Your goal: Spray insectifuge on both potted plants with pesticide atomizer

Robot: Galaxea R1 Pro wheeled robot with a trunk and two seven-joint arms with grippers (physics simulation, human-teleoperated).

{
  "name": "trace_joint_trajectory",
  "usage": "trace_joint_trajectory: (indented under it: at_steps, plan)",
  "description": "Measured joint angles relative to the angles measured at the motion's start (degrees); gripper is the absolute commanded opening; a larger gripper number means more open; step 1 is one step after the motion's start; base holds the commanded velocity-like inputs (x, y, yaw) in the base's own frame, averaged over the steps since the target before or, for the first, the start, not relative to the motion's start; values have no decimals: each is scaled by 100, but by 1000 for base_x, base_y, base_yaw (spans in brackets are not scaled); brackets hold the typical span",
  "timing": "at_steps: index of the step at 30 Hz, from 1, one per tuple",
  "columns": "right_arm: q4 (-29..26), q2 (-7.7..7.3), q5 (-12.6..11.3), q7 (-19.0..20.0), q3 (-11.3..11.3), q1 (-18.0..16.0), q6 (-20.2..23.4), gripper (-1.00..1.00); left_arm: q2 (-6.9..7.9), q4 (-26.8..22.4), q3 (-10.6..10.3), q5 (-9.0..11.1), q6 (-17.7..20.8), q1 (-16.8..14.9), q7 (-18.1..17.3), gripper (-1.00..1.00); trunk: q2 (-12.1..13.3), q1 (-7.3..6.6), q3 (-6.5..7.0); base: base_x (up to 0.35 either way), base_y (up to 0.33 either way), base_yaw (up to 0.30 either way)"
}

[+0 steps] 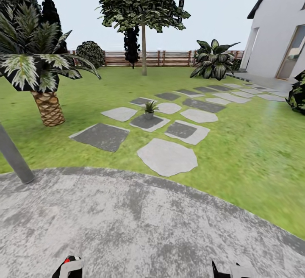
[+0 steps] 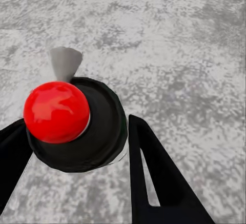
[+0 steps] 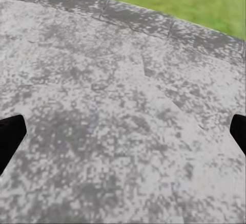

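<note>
Under me was the round mottled grey patio (image 1: pixel 127 223), its curved edge meeting the lawn (image 1: pixel 250 151). A grey post (image 1: pixel 15 155) stood at the patio's left edge. Grey stepping stones (image 1: pixel 167 157), light and dark, lay on the grass in a loose path running toward the house. One small potted plant (image 1: pixel 149 110) sat on a dark stone in that path. A palm (image 1: pixel 46 104) stood on the lawn to the left.
</note>
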Motion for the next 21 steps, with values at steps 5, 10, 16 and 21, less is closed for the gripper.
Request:
trace_joint_trajectory:
  at_steps: [5, 10, 16, 21]
  plan:
    - [0, -1, -1, 0, 0, 0, 0, 100, 0, 0, 0, 1, 0, 0, 0, -100, 0, 0, 0, 333, 99, 0]
    - [0, 0, -2, 0, 0, 0, 0, 100, 0, 0, 0, 2, 0, 0, 0, -100, 0, 0, 0, 333, 99, 0]
    - [0, 0, 0, 0, 0, 0, 0, 100, 0, 0, 0, 2, 0, 0, 0, -100, 0, 0, 0, 333, 99, 0]
    - [0, -2, -3, 0, 0, 0, 0, 100, 0, 0, 0, 1, 0, 0, 0, -100, 0, 0, 0, 333, 99, 0]
